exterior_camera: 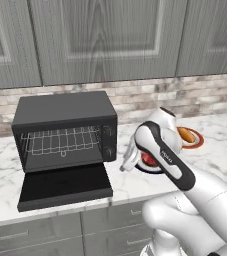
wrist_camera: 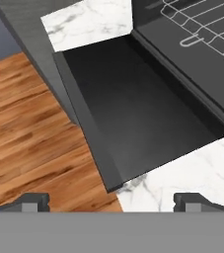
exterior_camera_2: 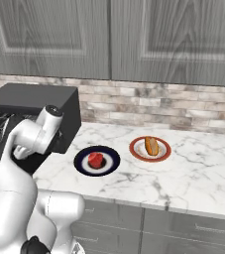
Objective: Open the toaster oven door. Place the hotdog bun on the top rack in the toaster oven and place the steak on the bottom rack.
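Note:
The black toaster oven [exterior_camera: 65, 107] stands at the left of the counter. Its toaster oven door [exterior_camera: 65, 186] lies folded down flat, also seen as the door [wrist_camera: 133, 113] from above. Inside is the bottom rack [exterior_camera: 60, 142] with its front loop, and the same rack [wrist_camera: 207, 29] shows close up. I cannot tell the top rack apart from it. My gripper [exterior_camera: 126, 165] hangs open and empty just right of the door's front corner, fingertips [wrist_camera: 32, 201] spread wide. The steak [exterior_camera_2: 95, 159] lies on a dark plate. The hotdog bun [exterior_camera_2: 151, 146] lies on a red-rimmed plate.
The dark plate [exterior_camera_2: 111, 166] and the red-rimmed plate [exterior_camera_2: 164, 154] sit side by side on the marble counter [exterior_camera_2: 193, 173], right of the oven. A brick backsplash and grey cabinets rise behind. Wooden floor [wrist_camera: 29, 133] lies below the counter's front edge.

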{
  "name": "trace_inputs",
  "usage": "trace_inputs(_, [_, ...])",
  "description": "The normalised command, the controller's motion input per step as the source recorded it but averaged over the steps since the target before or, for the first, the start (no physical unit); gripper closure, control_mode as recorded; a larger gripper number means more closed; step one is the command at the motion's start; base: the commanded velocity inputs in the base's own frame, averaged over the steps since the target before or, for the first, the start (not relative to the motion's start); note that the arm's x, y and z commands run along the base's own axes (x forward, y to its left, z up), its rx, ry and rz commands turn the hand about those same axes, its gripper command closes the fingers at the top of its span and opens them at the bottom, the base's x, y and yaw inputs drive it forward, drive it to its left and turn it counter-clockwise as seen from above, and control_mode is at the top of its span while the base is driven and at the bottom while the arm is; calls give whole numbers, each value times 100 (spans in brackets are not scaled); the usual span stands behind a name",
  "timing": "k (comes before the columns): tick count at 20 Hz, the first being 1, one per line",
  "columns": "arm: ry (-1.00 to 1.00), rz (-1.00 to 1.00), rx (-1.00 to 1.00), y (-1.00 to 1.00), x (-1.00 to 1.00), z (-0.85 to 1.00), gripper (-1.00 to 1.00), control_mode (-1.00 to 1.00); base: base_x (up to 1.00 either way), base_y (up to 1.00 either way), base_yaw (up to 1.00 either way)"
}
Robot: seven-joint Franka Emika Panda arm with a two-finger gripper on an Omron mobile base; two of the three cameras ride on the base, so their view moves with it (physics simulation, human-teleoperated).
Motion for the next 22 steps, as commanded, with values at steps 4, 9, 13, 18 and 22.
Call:
trace_inputs(4, [22, -4, 5, -20, -4, 35, -100, -100, 0, 0, 0])
trace_inputs(9, [9, -1, 3, -22, -3, 14, -100, -100, 0, 0, 0])
trace_inputs(13, [-2, 0, -8, -5, -23, 2, -100, -100, 0, 0, 0])
trace_inputs(18, [-14, 0, -26, 0, -37, 6, -100, -100, 0, 0, 0])
trace_inputs(22, [-14, 1, -23, 0, -29, 2, -100, -100, 0, 0, 0])
